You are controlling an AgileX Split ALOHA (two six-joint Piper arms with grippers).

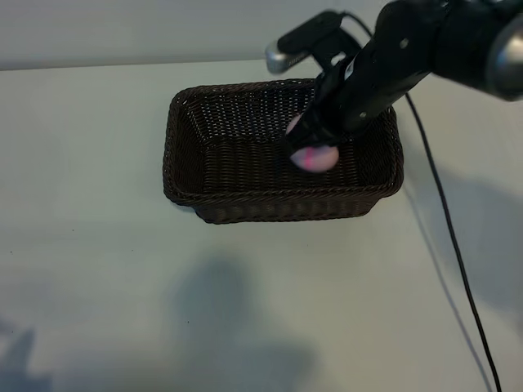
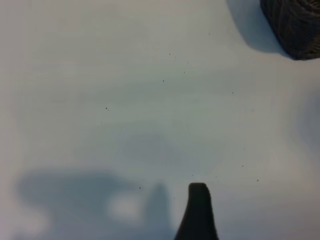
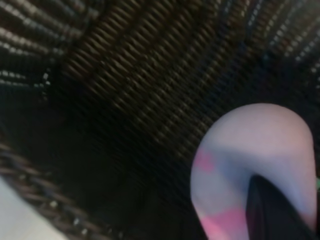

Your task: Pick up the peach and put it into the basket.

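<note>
Pale and bare, the bench [image 1: 98, 269] holds just one big thing: the basket [image 1: 189, 167], dark brown and woven, sitting near the middle. A black cable [image 1: 454, 253] runs down the bench on the right side.

The right hand [image 1: 315, 147] reaches down into the basket from above. It is clamped on the peach [image 1: 313, 157], which is small, round and pink. The peach hangs inside the basket, toward its right half, and I cannot tell if it touches the floor of the basket yet. In the right wrist view the peach [image 3: 250, 165] is close up, with a dark fingertip [image 3: 270, 210] pressed on it and the woven wall [image 3: 125, 75] right behind.

The left hand [image 2: 198, 212] stays off to the side over the bare bench. Its fingers are wide apart and hold nothing. One corner of the basket [image 2: 295, 25] shows in its view.

What could go wrong? If the right hand lets go while the peach is high, the peach may bounce and roll around, but the deep walls should keep it in. If the arm pushes down too far, it could squash the peach into the floor or shove the basket along the bench. The fingers could also catch on the weave and drag the basket up when the arm lifts.
</note>
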